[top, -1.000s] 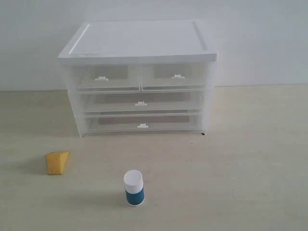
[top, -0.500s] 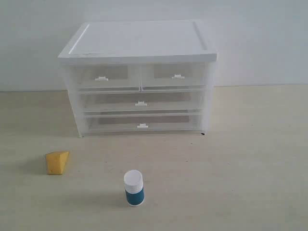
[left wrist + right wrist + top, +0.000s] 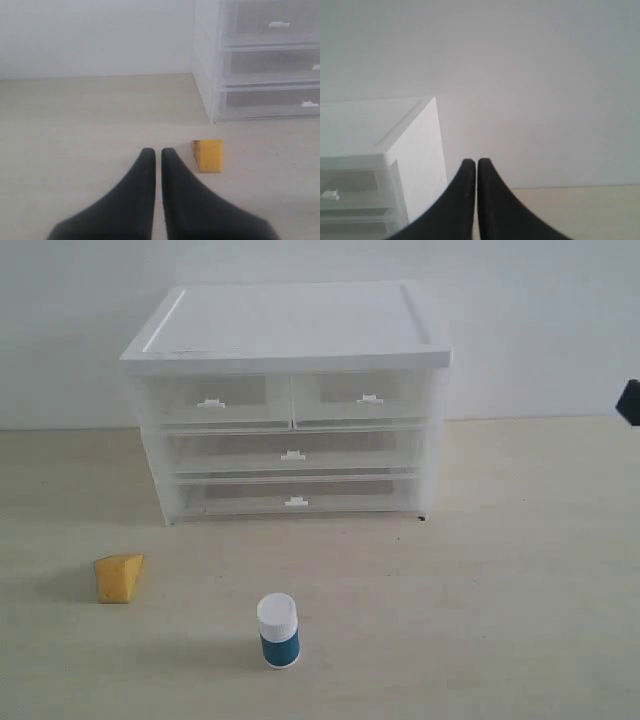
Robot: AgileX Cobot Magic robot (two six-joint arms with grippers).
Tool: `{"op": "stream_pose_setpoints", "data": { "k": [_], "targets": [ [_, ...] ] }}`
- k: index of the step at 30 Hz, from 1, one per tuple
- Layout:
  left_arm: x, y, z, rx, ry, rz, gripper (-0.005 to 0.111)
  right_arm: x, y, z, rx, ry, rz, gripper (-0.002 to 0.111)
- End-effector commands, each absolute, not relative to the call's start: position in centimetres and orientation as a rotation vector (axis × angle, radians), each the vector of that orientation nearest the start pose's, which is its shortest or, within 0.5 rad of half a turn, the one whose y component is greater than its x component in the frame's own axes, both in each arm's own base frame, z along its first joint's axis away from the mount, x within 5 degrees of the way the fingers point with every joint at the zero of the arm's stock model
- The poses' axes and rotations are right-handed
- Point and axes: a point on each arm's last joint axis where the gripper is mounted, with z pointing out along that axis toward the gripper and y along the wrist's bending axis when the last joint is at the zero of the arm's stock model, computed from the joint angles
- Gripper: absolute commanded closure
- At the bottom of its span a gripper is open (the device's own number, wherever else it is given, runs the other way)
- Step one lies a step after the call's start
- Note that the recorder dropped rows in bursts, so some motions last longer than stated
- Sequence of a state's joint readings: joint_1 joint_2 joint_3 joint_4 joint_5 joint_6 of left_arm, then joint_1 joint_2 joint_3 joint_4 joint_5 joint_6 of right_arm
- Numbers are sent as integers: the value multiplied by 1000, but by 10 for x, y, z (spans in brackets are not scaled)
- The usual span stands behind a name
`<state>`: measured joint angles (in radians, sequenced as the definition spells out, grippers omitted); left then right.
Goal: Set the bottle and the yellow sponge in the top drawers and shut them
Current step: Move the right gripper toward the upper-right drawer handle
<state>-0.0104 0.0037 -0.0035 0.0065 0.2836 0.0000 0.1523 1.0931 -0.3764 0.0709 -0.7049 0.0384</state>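
On the table (image 3: 520, 570) there is one sponge (image 3: 119, 578), one bottle (image 3: 278, 631) and one cabinet (image 3: 290, 330) with four drawers: two top drawers side by side, the left one (image 3: 215, 400) and the right one (image 3: 360, 397), and two wide drawers (image 3: 292, 475) under them. All four are pushed in, and each has one small white handle. The sponge lies at the left, in front of the cabinet's left corner and well apart from it. The bottle stands upright nearer the middle, cap on top, apart from the sponge and farther from the cabinet. Neither of them is in a drawer. At the right edge of the exterior view a small dark piece (image 3: 630, 401) shows in the air; I cannot tell what it is. In the left wrist view the left pincer (image 3: 158, 152) has its two fingers almost together, with only a thin slit between them, and it holds nothing; the sponge (image 3: 207, 155) lies on the table well beyond the tips and below them. In the right wrist view the right pincer (image 3: 475, 163) is closed in the same way and is empty; it is high up, level with the cabinet's top, and touches nothing.
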Motion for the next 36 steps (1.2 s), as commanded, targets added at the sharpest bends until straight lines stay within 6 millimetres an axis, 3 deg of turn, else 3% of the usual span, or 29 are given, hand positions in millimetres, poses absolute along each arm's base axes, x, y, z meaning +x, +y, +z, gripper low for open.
{"op": "stream_pose_setpoints", "data": {
  "k": [1,11,20,31,36],
  "targets": [
    [55,0,188,13,1763,1,102,220,49,256,-36,1488,135,108],
    [55,0,188,13,1761,1,102,230,105,213,-125,1478,211,108],
    [55,0,188,13,1761,1,102,234,142,180,-160,1546,293,108],
    [55,0,188,13,1761,1,102,246,186,168,-171,1561,252,108],
    [55,0,188,13,1761,1,102,253,196,166,-150,1557,249,108]
  ]
}}
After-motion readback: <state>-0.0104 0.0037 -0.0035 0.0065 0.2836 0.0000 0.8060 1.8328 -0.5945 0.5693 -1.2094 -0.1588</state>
